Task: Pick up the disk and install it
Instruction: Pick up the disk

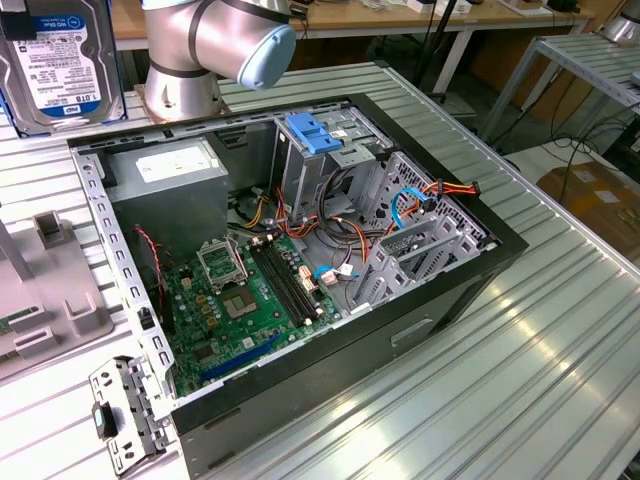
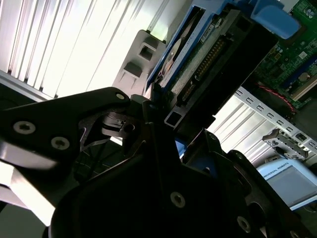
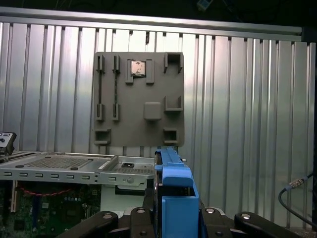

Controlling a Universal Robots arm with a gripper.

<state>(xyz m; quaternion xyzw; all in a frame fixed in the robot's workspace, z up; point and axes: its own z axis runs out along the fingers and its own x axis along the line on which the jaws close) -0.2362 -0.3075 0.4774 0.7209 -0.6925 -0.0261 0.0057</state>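
- At the upper left of the exterior view, the disk (image 1: 58,62) hangs upright in the air, its white label with the blue band facing the camera. It sits just beside the robot arm (image 1: 215,40) and is lifted clear of the ribbed metal table (image 1: 500,400).
- In the first wrist view the claw (image 3: 176,220) is closed on the disk. A black finger (image 3: 146,220) sits tight against each side of the disk's blue side rail (image 3: 176,193), with no gap between finger and rail.
- In the second wrist view the disk is seen edge-on, with its connector strip (image 2: 210,59) showing, and the black fingers grip the end nearest the camera.
- The open computer case (image 1: 330,370) lies on its side in the middle of the exterior view, and the disk is outside it, past its upper left corner.
- Inside the case are a green circuit board (image 1: 240,300), a grey power box (image 1: 165,190) and a bundle of orange and red cables (image 1: 350,235).
- A tall metal cage (image 1: 300,175) topped by a blue latch (image 1: 312,132) stands near the upper middle of the frame, well apart from the disk.
- A grey plastic holder (image 1: 50,300) lies on the table at the exterior view's left. In the first wrist view it lies flat beyond the disk, with a small square chip (image 3: 137,68) in one pocket.
- A loose metal bracket (image 1: 120,420) lies at the lower left of the exterior view, just beside the case.
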